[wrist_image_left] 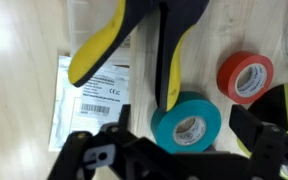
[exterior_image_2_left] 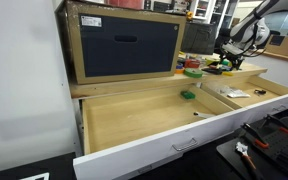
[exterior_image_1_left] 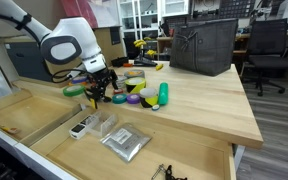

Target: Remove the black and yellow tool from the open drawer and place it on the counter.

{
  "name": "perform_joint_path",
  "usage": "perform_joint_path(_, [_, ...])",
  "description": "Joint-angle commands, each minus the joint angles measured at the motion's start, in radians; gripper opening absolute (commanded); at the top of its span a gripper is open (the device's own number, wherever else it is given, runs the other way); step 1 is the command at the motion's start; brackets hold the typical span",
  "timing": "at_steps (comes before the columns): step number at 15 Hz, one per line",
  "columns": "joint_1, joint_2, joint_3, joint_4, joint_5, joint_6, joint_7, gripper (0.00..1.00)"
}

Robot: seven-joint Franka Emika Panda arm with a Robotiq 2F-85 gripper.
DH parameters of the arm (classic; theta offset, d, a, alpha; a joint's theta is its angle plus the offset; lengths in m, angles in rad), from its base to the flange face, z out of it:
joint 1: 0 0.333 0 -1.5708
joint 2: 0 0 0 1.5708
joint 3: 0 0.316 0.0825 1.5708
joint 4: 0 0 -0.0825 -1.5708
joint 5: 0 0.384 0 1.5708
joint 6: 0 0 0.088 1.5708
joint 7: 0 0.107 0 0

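Two yellow-trimmed handles of the black and yellow tool (wrist_image_left: 167,58) lie on the counter (exterior_image_1_left: 204,100) near its drawer-side edge. Their tip is just beside a teal tape roll (wrist_image_left: 189,127), with an orange roll (wrist_image_left: 246,76) further right. The gripper (exterior_image_1_left: 98,94) hangs open above. If a finger snags a handle, the tool could slide back into the open drawer (exterior_image_1_left: 24,115).

1. Black fabric tote bag (exterior_image_1_left: 202,47), upright. Black office chair (exterior_image_1_left: 269,48) behind it.
2. Teal tape roll (wrist_image_left: 189,125) lying flat. Orange-red tape roll (wrist_image_left: 246,75) near it, not touching.
3. White barcode-label sheet (wrist_image_left: 89,100) lying flat, apart from the teal roll.
4. Green cylinder (exterior_image_1_left: 163,95) just beside a yellow roll (exterior_image_1_left: 149,99), with a purple roll (exterior_image_1_left: 133,98) beyond it.
5. Silver foil pouch (exterior_image_1_left: 124,143) lying flat. Small clear plastic box (exterior_image_1_left: 103,123) just beside it, small white item (exterior_image_1_left: 79,128) near.
6. Wood-framed box with dark front panel (exterior_image_2_left: 124,45). Green tape ring (exterior_image_2_left: 187,95) lower, in front of it.
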Motion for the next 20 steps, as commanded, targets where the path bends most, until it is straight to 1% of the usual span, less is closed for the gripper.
perform_joint_path(1, [-0.012,-0.074,0.021,-0.064,0.045,0.005,-0.051,1.0])
perform_joint_path(4, [-0.02,-0.13,0.018,-0.095,0.037,-0.076,-0.127,1.0])
perform_joint_path(6, [-0.031,-0.17,0.011,-0.11,0.03,-0.155,-0.184,1.0])
perform_joint_path(10, [-0.068,-0.259,-0.009,-0.141,0.016,-0.356,-0.321,1.0])
perform_joint_path(12, [-0.082,-0.296,-0.02,-0.163,-0.009,-0.457,-0.413,1.0])
perform_joint_path(14, [-0.086,-0.319,-0.026,-0.19,-0.05,-0.53,-0.474,1.0])
perform_joint_path(15, [-0.084,-0.323,-0.026,-0.208,-0.075,-0.553,-0.489,0.75])
perform_joint_path(16, [-0.081,-0.323,-0.025,-0.226,-0.103,-0.559,-0.494,0.74])
perform_joint_path(18, [-0.071,-0.294,-0.016,-0.25,-0.141,-0.557,-0.48,0.59])
perform_joint_path(20, [-0.058,-0.274,-0.007,-0.272,-0.154,-0.515,-0.459,0.43])
